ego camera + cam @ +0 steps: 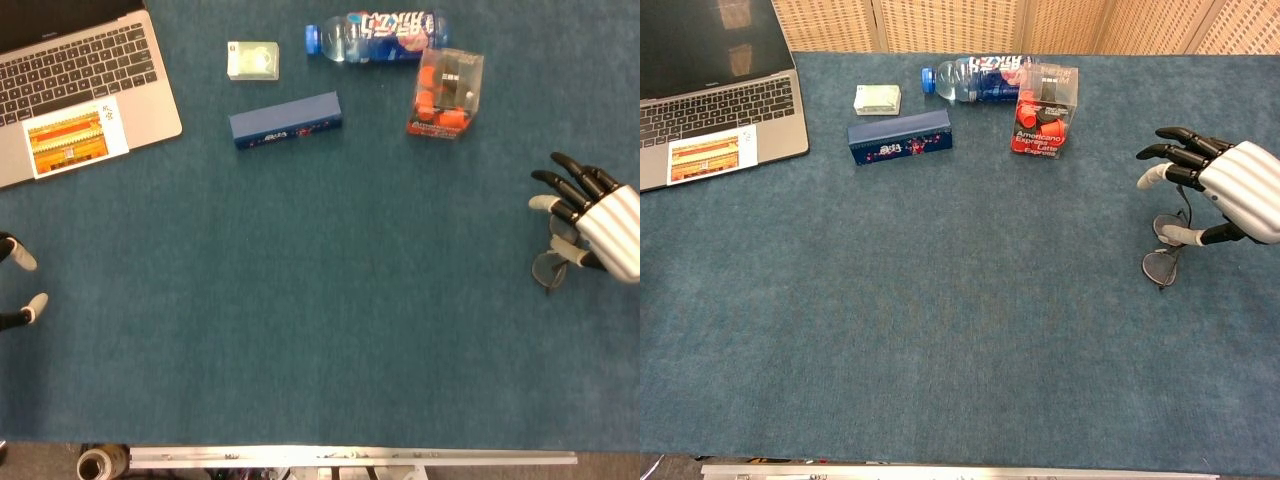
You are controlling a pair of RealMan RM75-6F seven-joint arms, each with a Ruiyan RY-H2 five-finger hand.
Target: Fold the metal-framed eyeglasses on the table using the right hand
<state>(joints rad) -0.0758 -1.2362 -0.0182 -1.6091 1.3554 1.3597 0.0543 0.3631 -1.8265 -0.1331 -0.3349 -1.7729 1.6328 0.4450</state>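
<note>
A blue cloth-covered table point(940, 330) fills both views, with woven screens point(940, 22) behind it. Only the fingertips of the left hand point(20, 285) show at the frame edge, apart and empty. The right hand point(1225, 190) hangs with fingers spread, gripping nothing. The eyeglasses point(1162, 252) lie on the cloth just under its thumb point(1185, 235); whether they touch is unclear.

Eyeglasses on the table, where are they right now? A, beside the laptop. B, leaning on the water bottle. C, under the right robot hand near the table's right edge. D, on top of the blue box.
C: the eyeglasses lie below the right robot hand, far from the laptop.
</note>
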